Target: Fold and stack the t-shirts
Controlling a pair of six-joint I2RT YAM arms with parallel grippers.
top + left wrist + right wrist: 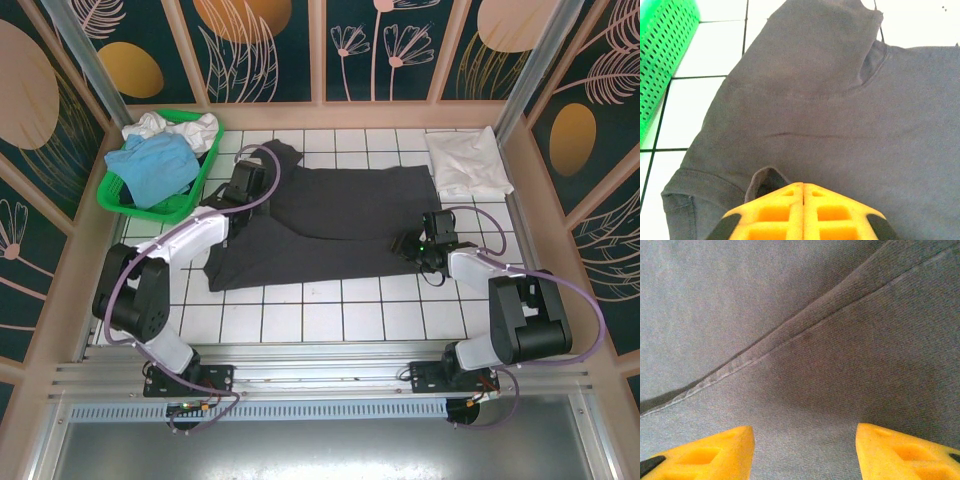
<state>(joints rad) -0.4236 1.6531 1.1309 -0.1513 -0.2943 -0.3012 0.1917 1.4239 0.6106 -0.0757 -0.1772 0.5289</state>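
1. The dark t-shirt [340, 215] lay spread on the tiled counter [340, 310].
2. The left gripper [803, 186] was near a sleeve, its jaws pressed together, with a small fold of cloth raised just beside them.
3. The right gripper [805, 432] was over a hem, its jaws spread.
4. A folded white t-shirt [468, 162] lay at the far right, and a light blue t-shirt [155, 165] sat in the green basket [120, 200].
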